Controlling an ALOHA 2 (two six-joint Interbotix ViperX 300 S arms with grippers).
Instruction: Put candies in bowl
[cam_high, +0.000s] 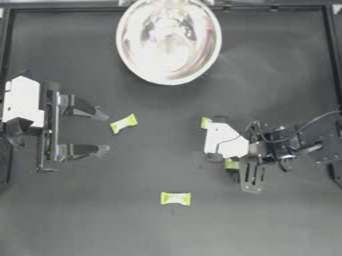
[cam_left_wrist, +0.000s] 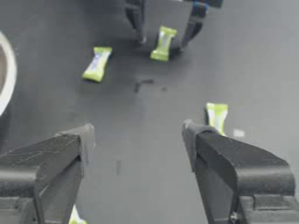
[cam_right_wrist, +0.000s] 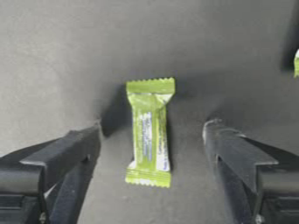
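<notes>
The shiny bowl (cam_high: 168, 40) stands at the table's far middle edge. My right gripper (cam_high: 229, 161) points down at the table right of centre, open, its jaws on either side of a yellow-green candy (cam_right_wrist: 149, 131) that lies flat on the table (cam_high: 232, 164). Another candy (cam_high: 206, 122) peeks out from beside the right wrist. My left gripper (cam_high: 101, 128) is parked open at the left, with a candy (cam_high: 123, 123) just in front of its jaws. A further candy (cam_high: 176, 198) lies nearer the front edge.
The dark table (cam_high: 80, 215) has a raised frame around its edges. The bowl's rim (cam_left_wrist: 5, 83) shows at the side of the left wrist view. The right arm's cables (cam_high: 294, 135) trail towards the right edge.
</notes>
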